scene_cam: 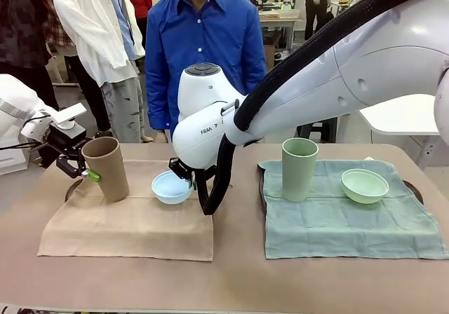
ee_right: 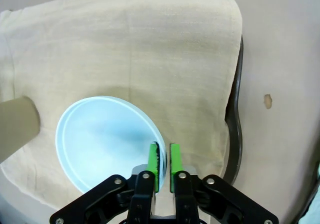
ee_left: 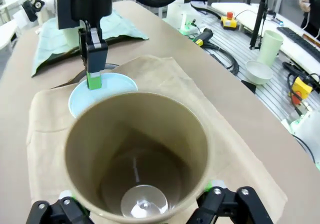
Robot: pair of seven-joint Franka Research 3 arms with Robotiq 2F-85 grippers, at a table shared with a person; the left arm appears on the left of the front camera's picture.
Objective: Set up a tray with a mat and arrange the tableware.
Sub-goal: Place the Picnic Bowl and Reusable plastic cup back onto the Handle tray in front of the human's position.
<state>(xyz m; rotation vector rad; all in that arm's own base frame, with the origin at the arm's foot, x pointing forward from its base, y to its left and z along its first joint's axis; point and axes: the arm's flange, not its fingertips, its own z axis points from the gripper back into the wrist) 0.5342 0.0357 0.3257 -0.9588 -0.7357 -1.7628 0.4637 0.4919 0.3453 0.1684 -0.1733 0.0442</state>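
Note:
A tan cup stands on the beige mat at the left. My left gripper is shut on it, a pad on either side of its wall. Beside it sits the light blue bowl. My right gripper reaches across the middle and is opening at the bowl's near rim, with one green pad inside the bowl and one outside. A pale green cup and a pale green bowl rest on the green mat at the right.
A dark tray rim shows under the beige mat, and another tray rim under the green mat. A person in a blue shirt stands at the far side. My right arm spans the middle. A side bench carries cables.

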